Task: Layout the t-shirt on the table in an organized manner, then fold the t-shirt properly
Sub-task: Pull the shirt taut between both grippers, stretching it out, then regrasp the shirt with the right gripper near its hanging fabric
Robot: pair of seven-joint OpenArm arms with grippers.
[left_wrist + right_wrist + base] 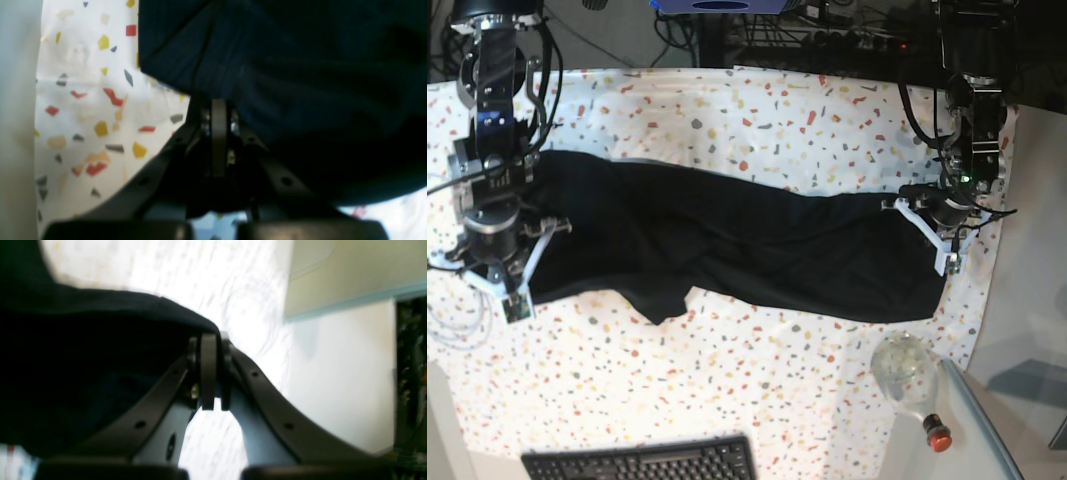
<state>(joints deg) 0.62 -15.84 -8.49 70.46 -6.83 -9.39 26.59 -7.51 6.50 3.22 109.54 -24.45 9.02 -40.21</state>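
T-shirt (727, 250) is stretched across the table (777, 130) between both arms, an edge pinched in the closed left gripper (947, 262) and right gripper (515, 303).

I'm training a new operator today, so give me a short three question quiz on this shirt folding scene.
1. True or false: both grippers are shut on the t-shirt.
2. What lies at the near edge of the table: A keyboard, B scissors, C book?
3. Fill in: the shirt is stretched ____ the two arms.

Key: 1 true, the left gripper and right gripper each pinch fabric. 2 A, the keyboard. 3 between.
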